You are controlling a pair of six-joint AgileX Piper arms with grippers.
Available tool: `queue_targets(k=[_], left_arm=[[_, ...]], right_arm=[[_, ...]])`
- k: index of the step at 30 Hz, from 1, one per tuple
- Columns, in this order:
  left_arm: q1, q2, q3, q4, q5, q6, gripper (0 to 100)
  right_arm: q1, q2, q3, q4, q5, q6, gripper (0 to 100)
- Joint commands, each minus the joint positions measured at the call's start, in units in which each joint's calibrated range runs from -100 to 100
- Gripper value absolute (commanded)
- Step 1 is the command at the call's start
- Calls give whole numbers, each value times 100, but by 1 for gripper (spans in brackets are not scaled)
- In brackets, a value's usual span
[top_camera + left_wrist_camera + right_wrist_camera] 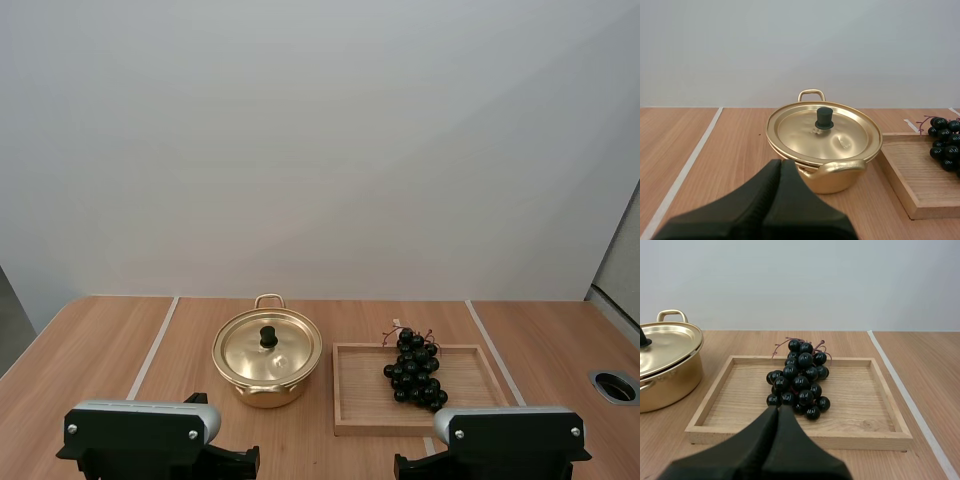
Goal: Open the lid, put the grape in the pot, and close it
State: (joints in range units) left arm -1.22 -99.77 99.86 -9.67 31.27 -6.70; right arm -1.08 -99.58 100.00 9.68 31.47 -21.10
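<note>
The left tool (780, 162), fingers pressed together on nothing, hangs just short of the gold pot (840, 181), its lid (800, 132) on. The right tool (778, 409), likewise closed and empty, faces the grapes (799, 380) in the wooden tray (855, 390) beside the pot, mid-counter (100, 350), clear of the edges. Every step remains, by my reading.

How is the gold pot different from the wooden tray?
The round golden metal pot is shiny; the square wooden tray is dull. The pot is deep and shut by its golden lid; the tray is shallow and open, holding a bunch of black grapes. Both sit on the wooden table.
</note>
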Motion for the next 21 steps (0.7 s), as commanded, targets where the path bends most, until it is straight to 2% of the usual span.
queue_targets(k=[1,21], left_arm=[[7,-23,14,51,-132,-40,0],[7,-23,14,51,-145,-40,0]], right_arm=[[-19,-42,0,-13,7,-35,0],[-19,-42,0,25,7,-15,0]])
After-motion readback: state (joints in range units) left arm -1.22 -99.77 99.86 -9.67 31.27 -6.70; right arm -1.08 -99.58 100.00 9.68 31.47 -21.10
